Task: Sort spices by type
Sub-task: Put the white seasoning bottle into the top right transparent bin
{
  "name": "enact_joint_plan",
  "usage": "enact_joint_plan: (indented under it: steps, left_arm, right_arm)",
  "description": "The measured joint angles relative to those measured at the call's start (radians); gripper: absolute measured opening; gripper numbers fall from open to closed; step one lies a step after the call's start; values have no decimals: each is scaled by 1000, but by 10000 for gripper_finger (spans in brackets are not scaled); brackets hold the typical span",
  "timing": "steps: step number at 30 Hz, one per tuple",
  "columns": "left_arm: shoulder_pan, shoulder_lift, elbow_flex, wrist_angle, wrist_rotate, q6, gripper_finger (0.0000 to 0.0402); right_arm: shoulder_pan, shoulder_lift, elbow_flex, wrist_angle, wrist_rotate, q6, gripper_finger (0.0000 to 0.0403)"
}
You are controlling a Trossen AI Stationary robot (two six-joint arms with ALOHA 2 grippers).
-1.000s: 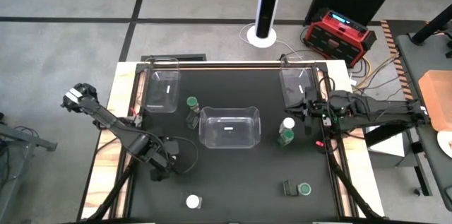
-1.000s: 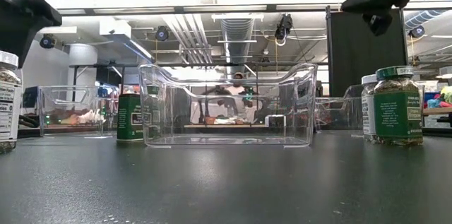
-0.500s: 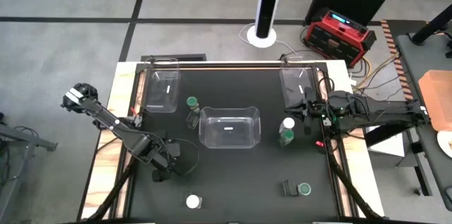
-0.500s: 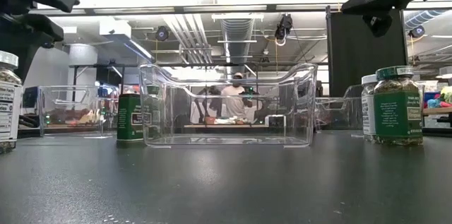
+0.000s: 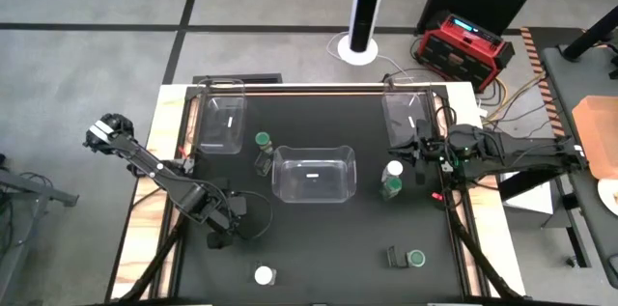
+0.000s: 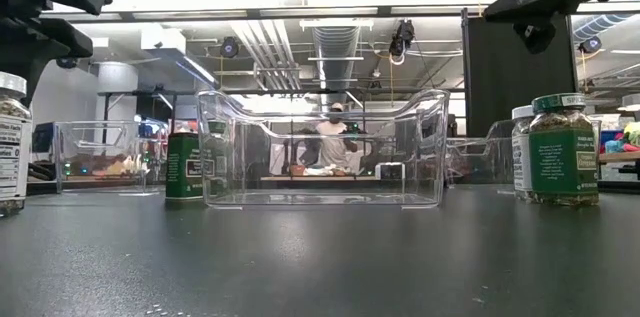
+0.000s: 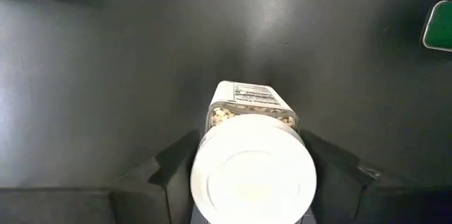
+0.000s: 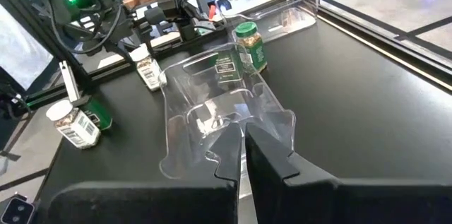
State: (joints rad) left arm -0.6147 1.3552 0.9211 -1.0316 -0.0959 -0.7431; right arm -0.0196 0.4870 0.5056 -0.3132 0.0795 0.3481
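Although three clear bins stand ready on the black tabletop (image 5: pixel 319 238), none holds a jar, so by my judgement the sorting has hardly begun and every spice is left to place. Take the large centre bin (image 5: pixel 314 173) as landmark. Beside its left wall stand a green-lidded jar (image 5: pixel 262 140) and a dark green jar (image 5: pixel 263 162) touching or nearly touching it. Beside its right wall a white-lidded jar (image 5: pixel 393 169) and a green-lidded jar with a green label (image 5: pixel 389 188) stand close together. Nearer the front edge, well apart from the bin, are a white-lidded jar (image 5: pixel 263 275) beside a dark green tin to the front left and a green-lidded jar (image 5: pixel 415 259) beside a dark green tin (image 5: pixel 395 257) to the front right. Two smaller bins, one at the back left (image 5: pixel 222 123) and one at the back right (image 5: pixel 403 119), are empty too. The left tool (image 7: pixel 247 181) hangs over a white-lidded jar (image 7: pixel 253 164), its fingers spread to either side of the lid and apparently not clamped on it, so this looks like the first pick. The right tool (image 8: pixel 244 155) waits just right of the centre bin, clenched and empty.
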Motion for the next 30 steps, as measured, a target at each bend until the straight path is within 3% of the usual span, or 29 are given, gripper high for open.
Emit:
enact_joint_plan:
  steps: [9,18,26,30]
  left_arm:
    - [1,-10,9,-13,0,5,188]
    - [28,-11,180,-38,-69,80,188]
    - [111,-10,376,-43,-263,357,188]
    - [197,-9,457,-9,-287,516,188]
  right_arm:
    - [0,0,-2,0,0,0,13]
    - [0,0,-2,0,0,0,13]
    - [0,0,-2,2,0,-6,13]
    - [0,0,-2,4,0,-6,13]
